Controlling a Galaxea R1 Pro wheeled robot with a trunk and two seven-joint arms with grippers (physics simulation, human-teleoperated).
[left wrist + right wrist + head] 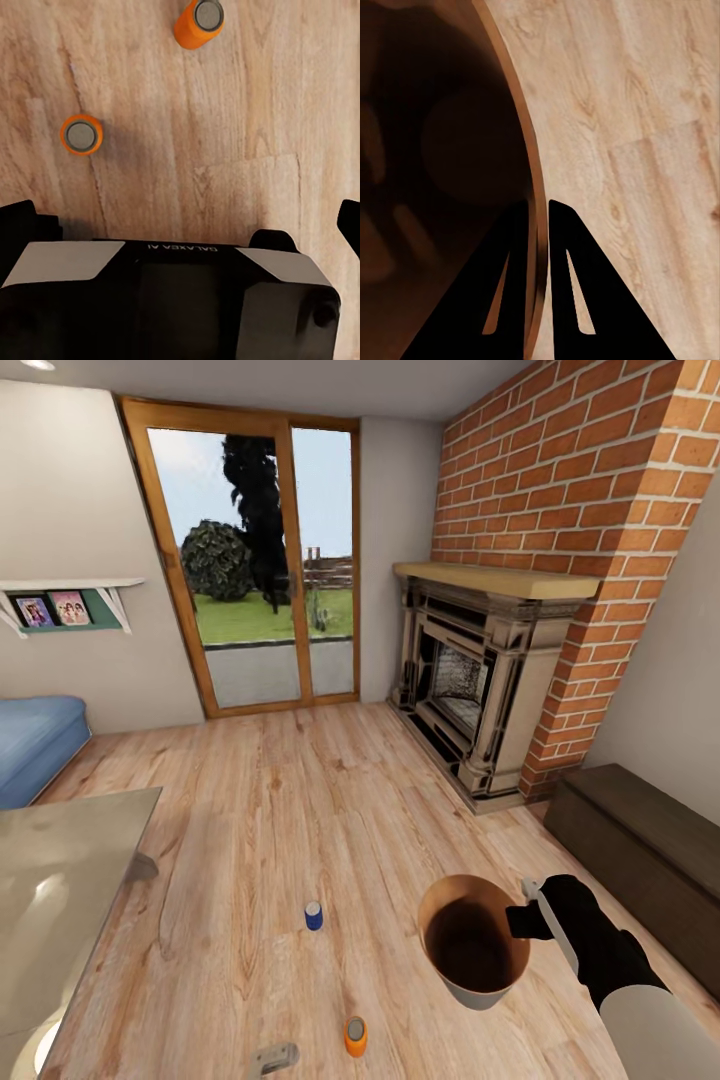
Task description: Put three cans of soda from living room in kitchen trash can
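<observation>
Right hand pinches the tash can rim; soda cans stand apart.

Right end effector pinching trash can rim, wood floor beyond

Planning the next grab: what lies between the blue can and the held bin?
Bare wood floor, by the head view, between the blue soda can and the trash can.

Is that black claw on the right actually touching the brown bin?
Touching. In the right wrist view, the right gripper has one finger inside and one outside the trash can rim, pinching its wall with no gap.
</observation>
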